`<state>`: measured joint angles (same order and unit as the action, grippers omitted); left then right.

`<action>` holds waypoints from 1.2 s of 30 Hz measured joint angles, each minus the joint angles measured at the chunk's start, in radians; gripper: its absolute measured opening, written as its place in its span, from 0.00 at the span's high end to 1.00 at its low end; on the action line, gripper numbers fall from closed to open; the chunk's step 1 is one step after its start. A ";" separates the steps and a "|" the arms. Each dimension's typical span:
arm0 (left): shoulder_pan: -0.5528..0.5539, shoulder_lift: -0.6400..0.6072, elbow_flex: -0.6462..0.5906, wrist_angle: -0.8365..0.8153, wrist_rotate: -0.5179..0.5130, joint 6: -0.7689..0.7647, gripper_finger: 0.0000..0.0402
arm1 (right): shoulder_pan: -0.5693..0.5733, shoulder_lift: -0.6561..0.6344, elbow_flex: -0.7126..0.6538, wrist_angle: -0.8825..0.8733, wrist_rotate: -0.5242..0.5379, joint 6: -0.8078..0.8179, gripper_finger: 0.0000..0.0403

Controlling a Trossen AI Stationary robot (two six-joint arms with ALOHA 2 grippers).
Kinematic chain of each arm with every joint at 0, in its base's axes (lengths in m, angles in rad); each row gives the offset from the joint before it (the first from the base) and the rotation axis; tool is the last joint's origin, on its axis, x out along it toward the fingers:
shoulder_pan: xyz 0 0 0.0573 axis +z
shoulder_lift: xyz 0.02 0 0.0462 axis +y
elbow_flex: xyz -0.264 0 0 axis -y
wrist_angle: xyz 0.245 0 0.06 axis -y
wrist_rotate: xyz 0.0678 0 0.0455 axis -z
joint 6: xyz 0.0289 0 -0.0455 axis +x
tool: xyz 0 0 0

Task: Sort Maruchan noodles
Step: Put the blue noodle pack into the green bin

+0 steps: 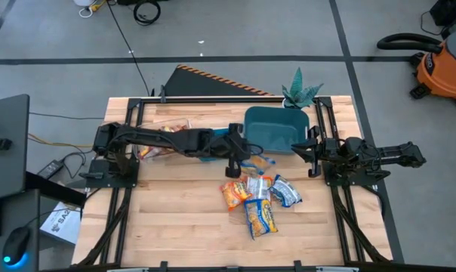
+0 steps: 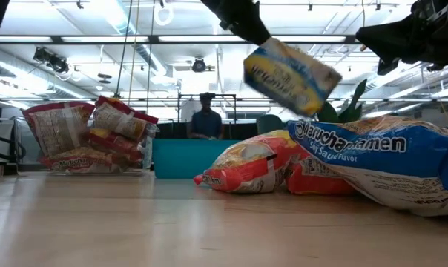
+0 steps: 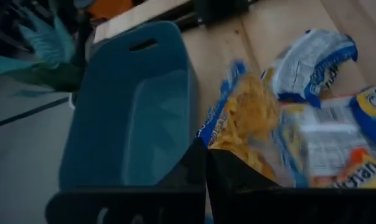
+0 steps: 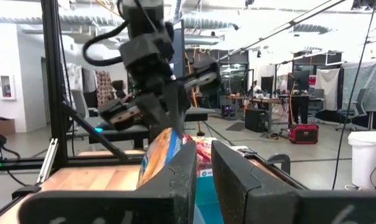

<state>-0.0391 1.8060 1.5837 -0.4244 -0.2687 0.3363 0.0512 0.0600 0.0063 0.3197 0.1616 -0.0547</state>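
My left gripper (image 1: 239, 162) hangs over the table's middle, just off the near-left corner of the teal bin (image 1: 277, 125), shut on a blue-and-yellow Maruchan packet (image 1: 257, 162). In the low view that packet (image 2: 291, 74) hangs tilted, high above the table. Several more packets lie in a loose pile (image 1: 258, 200) on the wood nearer the front: an orange-red one (image 2: 250, 169) and a blue-silver one (image 2: 372, 159) show in the low view. My right gripper (image 4: 203, 168) waits at the table's right edge, open by a narrow gap, touching nothing. My left gripper pinches the blue-and-yellow packet by an edge (image 3: 222, 146) between its two fingers (image 3: 188, 171). The fingers come from above, slanting from the table's left. The packet is lifted clear and hangs tilted below and beyond the fingertips (image 2: 246, 30).
A clear box (image 1: 164, 140) holding red packets (image 2: 90, 137) stands at the far left of the table. The teal bin (image 3: 132, 112) stands at the far middle. A teal paper plant (image 1: 300, 92) stands behind it. Bare wood lies toward the near edge.
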 joint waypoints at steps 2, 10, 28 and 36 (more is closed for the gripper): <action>0.008 -0.015 0.000 0.024 0.000 0.000 1.00 | 0.000 0.000 0.000 -0.001 0.002 0.000 0.86; 0.068 -0.065 0.000 0.031 0.004 0.013 1.00 | 0.000 0.001 0.000 0.000 0.000 0.000 0.86; 0.426 -0.061 -0.004 0.273 0.552 0.022 0.98 | 0.000 0.001 0.000 0.000 0.000 0.000 0.86; 0.412 -0.024 -0.085 0.318 0.464 -0.068 0.99 | 0.000 0.001 0.000 0.000 0.000 0.000 0.86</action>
<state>0.3732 1.7820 1.4985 -0.1064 0.1948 0.2687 0.0509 0.0608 0.0063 0.3199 0.1618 -0.0547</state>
